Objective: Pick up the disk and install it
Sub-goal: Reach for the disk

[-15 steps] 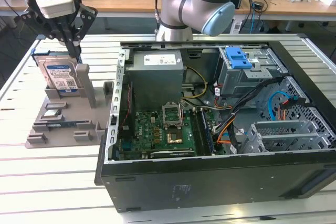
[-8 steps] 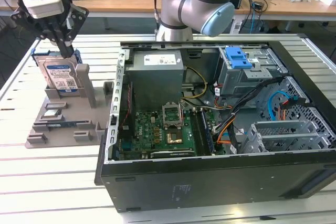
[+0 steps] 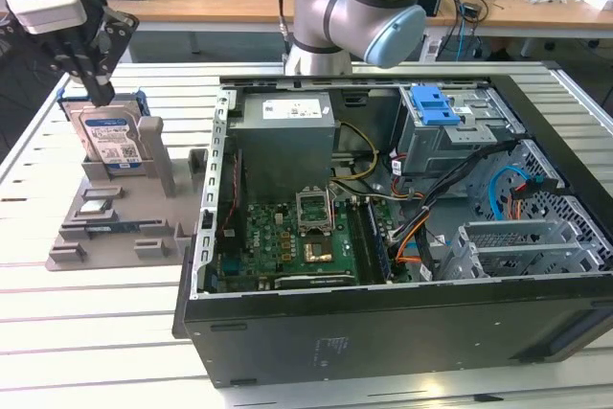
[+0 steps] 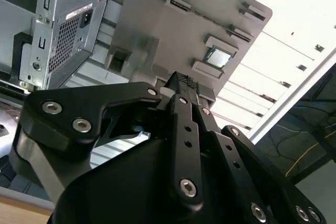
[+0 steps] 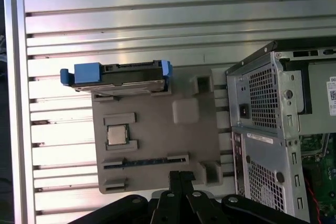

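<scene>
The gripper [image 3: 99,93] hangs just over the top edge of the disk [image 3: 110,141], its fingers pinched narrow with nothing between them. The disk stands upright in a slot at the far end of a grey holder [image 3: 115,237], to the exterior view's left of the open computer case [image 3: 383,323]. 1 small square chip [image 3: 93,206] lies in the holder, nearer me than the disk, on the slatted metal table [image 3: 96,332].

A robotics lab: opened computer case [image 3: 383,332] on slatted aluminium table [image 3: 96,332]
</scene>
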`<state>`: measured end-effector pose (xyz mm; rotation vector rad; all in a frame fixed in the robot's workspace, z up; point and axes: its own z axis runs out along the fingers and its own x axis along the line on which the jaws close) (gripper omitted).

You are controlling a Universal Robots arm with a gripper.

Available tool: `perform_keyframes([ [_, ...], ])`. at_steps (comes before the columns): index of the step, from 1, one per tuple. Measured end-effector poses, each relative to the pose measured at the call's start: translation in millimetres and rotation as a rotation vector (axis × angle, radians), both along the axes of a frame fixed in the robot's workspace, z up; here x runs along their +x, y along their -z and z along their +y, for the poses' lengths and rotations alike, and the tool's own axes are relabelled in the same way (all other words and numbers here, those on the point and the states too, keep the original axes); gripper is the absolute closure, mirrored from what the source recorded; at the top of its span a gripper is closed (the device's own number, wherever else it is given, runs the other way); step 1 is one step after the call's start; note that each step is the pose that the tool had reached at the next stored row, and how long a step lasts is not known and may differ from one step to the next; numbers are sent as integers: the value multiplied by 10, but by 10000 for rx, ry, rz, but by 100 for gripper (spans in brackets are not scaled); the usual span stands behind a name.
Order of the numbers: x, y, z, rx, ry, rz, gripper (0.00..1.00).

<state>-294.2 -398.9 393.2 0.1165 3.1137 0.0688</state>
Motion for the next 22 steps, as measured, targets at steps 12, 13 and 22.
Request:
perform_keyframes([
  [12, -220, 0, 0, 0, 1, 1, 89],
  [13, -240, 0, 0, 0, 0, 0, 89],
  [22, -405, 1, 0, 0, 1, 0, 89],
])
